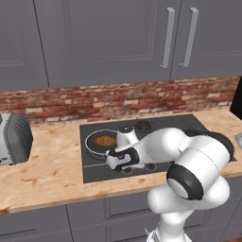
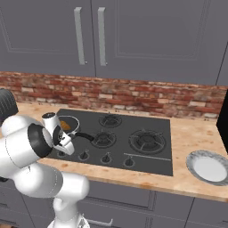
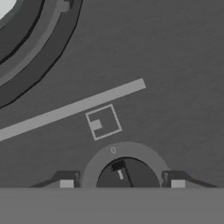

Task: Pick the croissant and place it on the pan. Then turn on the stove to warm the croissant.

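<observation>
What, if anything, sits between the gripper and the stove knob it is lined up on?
Nothing visible. In the hand view the knob lies directly between the gripper fingertips, with bare stove surface around it. The croissant already sits in the pan.

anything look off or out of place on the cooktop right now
Nothing stands out. The small golden-brown croissant lies inside the round shallow pan on the flat black stove, nothing spilled or tipped. The gripper straddles a round black knob.
</observation>
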